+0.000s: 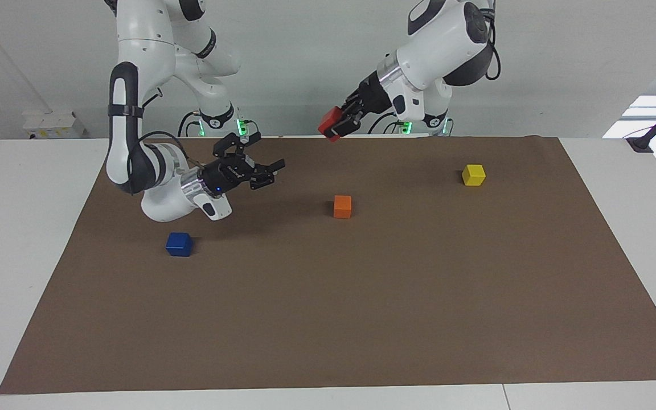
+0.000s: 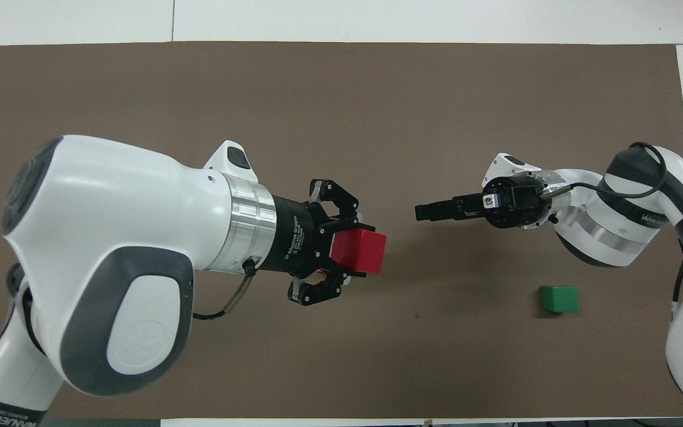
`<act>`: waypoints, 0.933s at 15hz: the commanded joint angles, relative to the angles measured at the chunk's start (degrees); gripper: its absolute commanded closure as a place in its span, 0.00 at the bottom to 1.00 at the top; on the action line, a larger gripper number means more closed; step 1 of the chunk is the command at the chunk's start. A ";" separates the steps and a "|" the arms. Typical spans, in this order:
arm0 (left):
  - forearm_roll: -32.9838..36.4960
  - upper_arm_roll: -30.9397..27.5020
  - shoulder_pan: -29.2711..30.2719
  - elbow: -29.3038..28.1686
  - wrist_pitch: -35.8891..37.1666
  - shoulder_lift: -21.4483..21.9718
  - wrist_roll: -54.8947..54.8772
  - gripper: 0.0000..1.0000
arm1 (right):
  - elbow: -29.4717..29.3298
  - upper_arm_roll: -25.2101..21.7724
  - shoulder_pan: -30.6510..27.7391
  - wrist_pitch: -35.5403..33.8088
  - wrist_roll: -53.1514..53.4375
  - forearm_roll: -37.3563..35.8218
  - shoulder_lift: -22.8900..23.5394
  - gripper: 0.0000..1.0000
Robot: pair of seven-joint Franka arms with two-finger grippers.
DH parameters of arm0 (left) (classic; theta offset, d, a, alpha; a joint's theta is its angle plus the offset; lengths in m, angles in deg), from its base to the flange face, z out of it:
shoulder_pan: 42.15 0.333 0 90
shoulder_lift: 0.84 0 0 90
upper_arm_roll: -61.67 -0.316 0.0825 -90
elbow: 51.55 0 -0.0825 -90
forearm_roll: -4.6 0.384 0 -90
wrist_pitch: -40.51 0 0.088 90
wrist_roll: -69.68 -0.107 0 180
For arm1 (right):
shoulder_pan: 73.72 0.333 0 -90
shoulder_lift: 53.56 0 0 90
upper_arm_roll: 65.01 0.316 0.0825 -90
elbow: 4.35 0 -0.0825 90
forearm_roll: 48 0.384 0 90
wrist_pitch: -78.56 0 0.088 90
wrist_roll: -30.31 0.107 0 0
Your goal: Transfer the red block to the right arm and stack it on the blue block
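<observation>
My left gripper (image 1: 339, 126) is shut on the red block (image 1: 329, 122) and holds it in the air over the part of the brown mat near the robots. It points toward the right arm's end of the table. The overhead view shows the same gripper (image 2: 360, 256) and red block (image 2: 358, 251). My right gripper (image 1: 268, 152) is open and empty. It is held level above the mat and faces the red block across a gap, as the overhead view (image 2: 427, 212) also shows. The blue block (image 1: 179, 244) sits on the mat beside the right arm's elbow and is hidden in the overhead view.
An orange block (image 1: 342, 206) sits mid-mat. A yellow block (image 1: 473, 175) sits toward the left arm's end. A green block (image 2: 559, 299) lies on the brown mat (image 1: 362, 319) close to the right arm, nearer to the robots than the blue block.
</observation>
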 commanded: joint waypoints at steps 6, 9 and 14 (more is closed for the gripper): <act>-7.45 -0.66 -5.23 -4.72 -18.52 0.94 8.63 1.00 | 2.34 0.34 4.01 -2.02 4.00 4.90 0.86 0.00; -7.45 -0.66 -6.81 -7.09 -23.89 1.56 12.76 1.00 | 2.79 0.34 4.28 -1.66 4.00 4.90 0.78 0.00; -7.62 -0.66 -8.48 -9.02 -24.87 1.21 12.86 1.00 | 2.79 0.34 4.37 -1.58 4.00 4.99 0.78 0.00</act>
